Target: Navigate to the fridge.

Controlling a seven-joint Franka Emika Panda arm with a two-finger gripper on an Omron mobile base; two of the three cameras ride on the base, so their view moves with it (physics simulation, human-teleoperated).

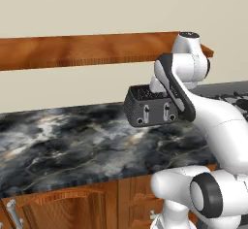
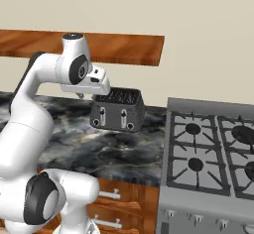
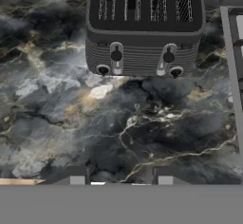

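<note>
- The base faces a dark marble table (image 1: pixel 63 145) with wooden shelves (image 1: pixel 82 48) above — the fridge is not among what the cameras take in, so by this judgement the drive to it is yet to be made.
- A black toaster (image 2: pixel 118 110) stands at the back of the table, just left of a grey gas stove (image 2: pixel 208 153).
- The end effector (image 3: pixel 121 176) hangs over bare marble, fingers parted, holding nothing.
- Wooden cabinets (image 1: pixel 72 206) run below — the base must likely turn away from this run.
</note>
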